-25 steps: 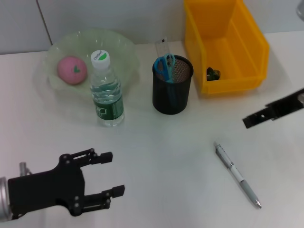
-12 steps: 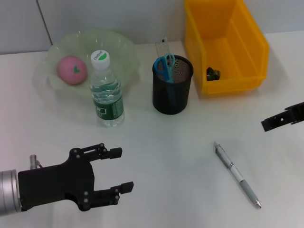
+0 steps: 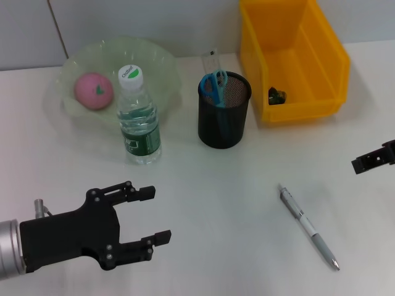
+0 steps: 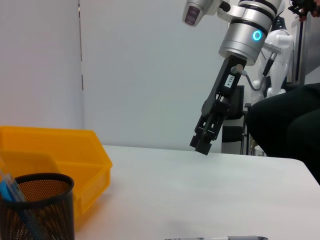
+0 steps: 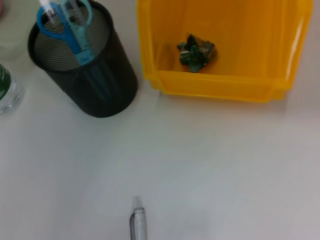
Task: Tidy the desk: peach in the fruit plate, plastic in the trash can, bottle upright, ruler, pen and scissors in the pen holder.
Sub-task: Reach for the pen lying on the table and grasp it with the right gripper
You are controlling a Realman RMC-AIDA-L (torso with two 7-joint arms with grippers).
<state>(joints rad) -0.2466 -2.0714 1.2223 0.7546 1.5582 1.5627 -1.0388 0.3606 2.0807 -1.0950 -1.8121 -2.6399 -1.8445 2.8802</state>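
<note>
Right gripper (image 3: 372, 161) pulled back to surface (image 3: 234, 203) edge (fingers — can't tell); left gripper (image 3: 151, 216), spread, idle. Pen (image 3: 307, 226) left — grab mid-barrel, across its length.

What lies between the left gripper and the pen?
Nothing: in the head view, only bare table separates the open left gripper from the pen.
</note>
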